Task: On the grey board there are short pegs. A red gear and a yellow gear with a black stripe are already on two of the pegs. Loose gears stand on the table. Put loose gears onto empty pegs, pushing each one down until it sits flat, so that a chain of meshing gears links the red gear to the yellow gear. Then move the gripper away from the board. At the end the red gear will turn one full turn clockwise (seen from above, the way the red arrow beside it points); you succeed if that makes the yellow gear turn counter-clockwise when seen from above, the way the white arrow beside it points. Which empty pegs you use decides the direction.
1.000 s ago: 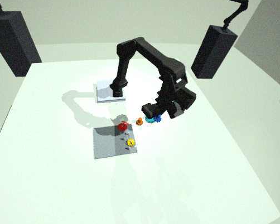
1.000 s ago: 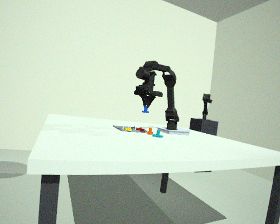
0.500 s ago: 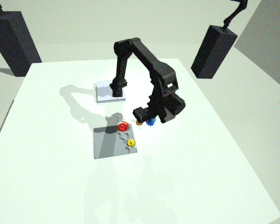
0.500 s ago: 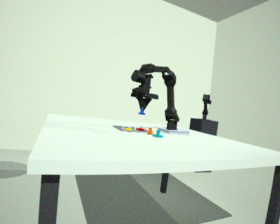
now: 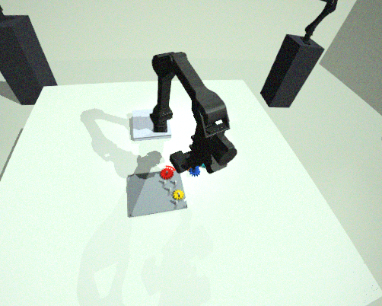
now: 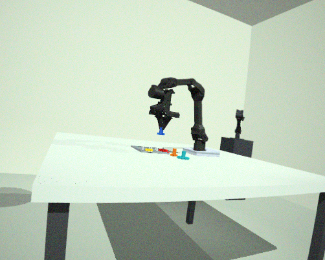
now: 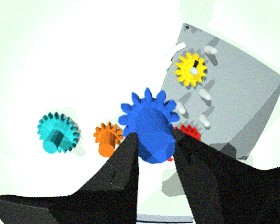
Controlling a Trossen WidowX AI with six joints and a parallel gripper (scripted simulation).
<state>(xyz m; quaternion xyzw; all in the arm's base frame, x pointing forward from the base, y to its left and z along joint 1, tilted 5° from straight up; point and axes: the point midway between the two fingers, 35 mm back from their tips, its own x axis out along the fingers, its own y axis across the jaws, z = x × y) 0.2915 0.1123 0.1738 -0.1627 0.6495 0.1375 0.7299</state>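
Observation:
My gripper (image 7: 154,137) (image 6: 162,129) is shut on the handle of the blue gear (image 7: 149,115) (image 6: 160,132) (image 5: 194,172) and holds it high above the table, beside the board's near side in the wrist view. The grey board (image 5: 147,199) (image 7: 245,85) carries the red gear (image 5: 167,174) (image 7: 189,133) (image 6: 163,150) and the yellow gear (image 5: 178,196) (image 7: 186,70) (image 6: 149,150). Several empty pegs stand near them, among them some pegs (image 7: 205,94) between the two gears. The orange gear (image 7: 107,136) (image 6: 174,152) and the teal gear (image 7: 56,131) (image 6: 183,156) stand upright on the table. The blue gear partly covers the red gear in the wrist view.
The table (image 5: 253,222) (image 6: 118,173) bears everything. The arm's pale base plate (image 5: 139,135) (image 6: 212,154) lies behind the board. The white arrow (image 7: 175,50) is beside the yellow gear. The orange gear stands between the board and the teal gear.

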